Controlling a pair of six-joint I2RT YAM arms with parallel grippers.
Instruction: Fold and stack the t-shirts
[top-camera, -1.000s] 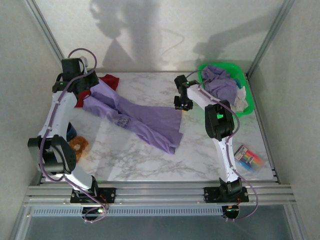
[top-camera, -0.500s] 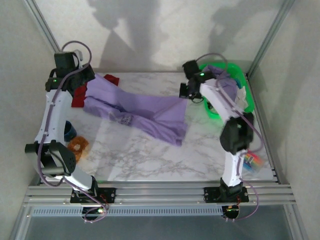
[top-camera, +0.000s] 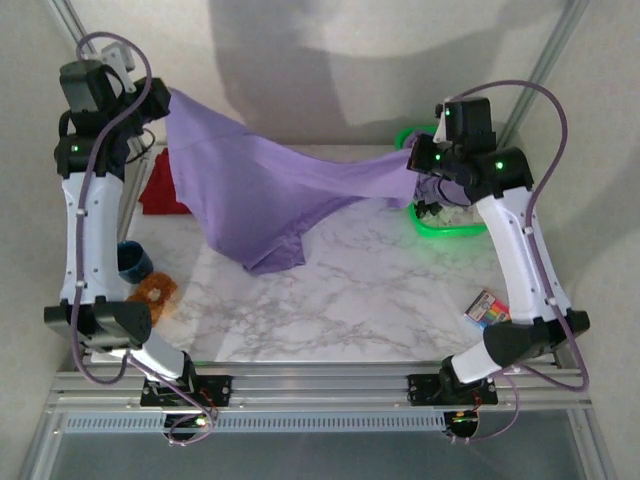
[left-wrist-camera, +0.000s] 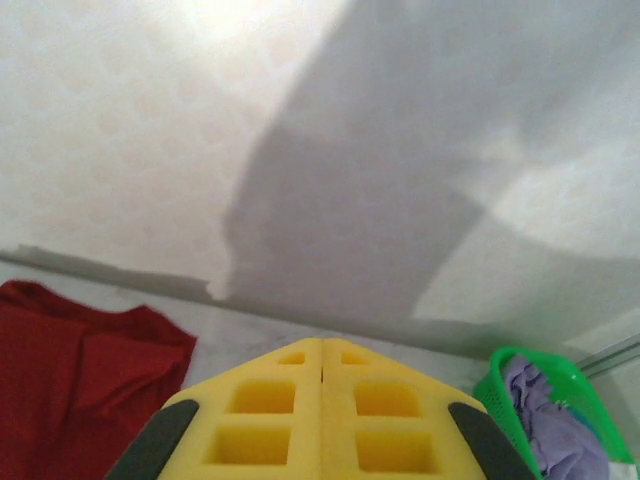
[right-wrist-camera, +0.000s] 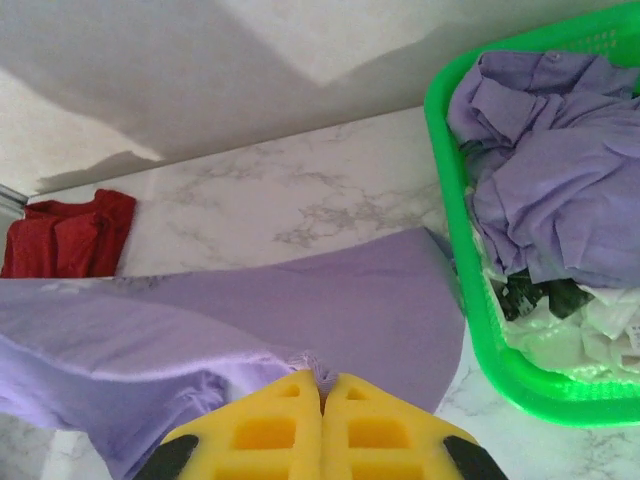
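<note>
1. Both arms hoisted the lavender t-shirt clear of the table, where it had lain sprawled a second earlier. It now hung stretched between them like a banner. Its lowest fold dangled close to the marble, and whether it touched could not be told.
2. The left gripper, raised high at the back-left corner, kept its jaws pressed together on one end of the shirt. The right gripper, up beside the green basket, had its jaws pinching the opposite edge, with cloth bunched at their tips.
3. The dark red t-shirt lay at the back left of the table, below the lifted cloth. More lavender tees sat crumpled in the basket.
4. The lift looked like a shake-out to spread the garment. No fold had been made and no stack begun, so the shirt likely needed laying flat next.
</note>
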